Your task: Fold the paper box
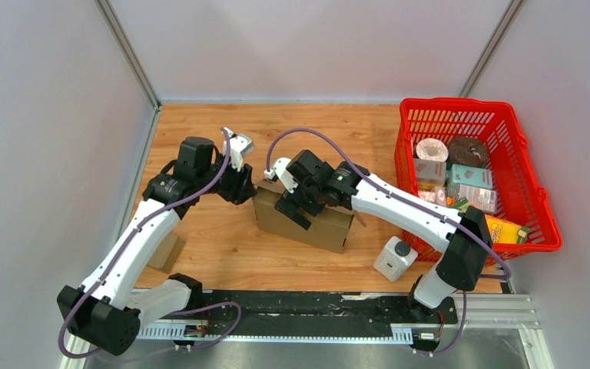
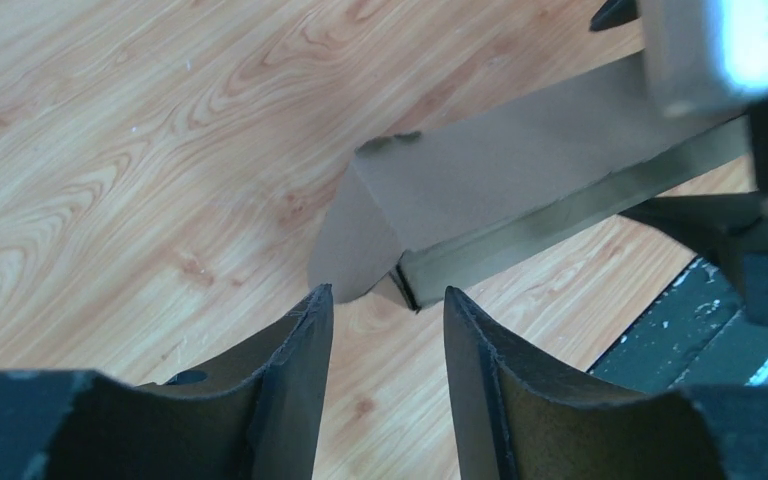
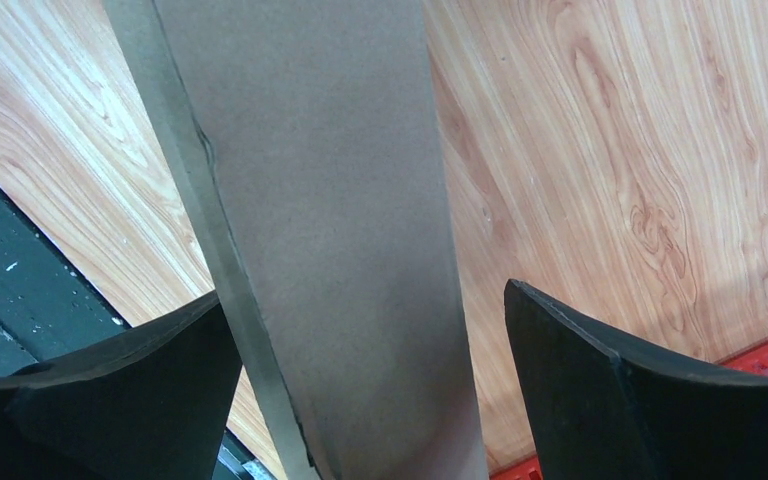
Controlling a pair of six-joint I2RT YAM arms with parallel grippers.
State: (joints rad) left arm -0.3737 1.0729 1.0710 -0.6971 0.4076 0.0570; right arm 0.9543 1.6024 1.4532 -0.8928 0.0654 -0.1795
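The brown paper box (image 1: 307, 221) lies on the wooden table in the middle of the top view, long and low. My left gripper (image 1: 244, 187) is at its left end, open and empty. In the left wrist view the box (image 2: 530, 160) ends just ahead of the gripper (image 2: 388, 295), with a rounded end flap (image 2: 352, 250) hanging toward the table. My right gripper (image 1: 298, 204) is over the box's top, open. In the right wrist view its jaws straddle the box (image 3: 330, 200), the left finger (image 3: 160, 370) beside the box's edge and the right finger (image 3: 600, 390) apart from it.
A red basket (image 1: 541, 207) with several packaged goods stands at the right. A white bottle with a black cap (image 1: 394, 257) stands near the box's right front. A small brown cardboard piece (image 1: 167, 250) lies under the left arm. A black rail (image 1: 315, 304) runs along the near edge.
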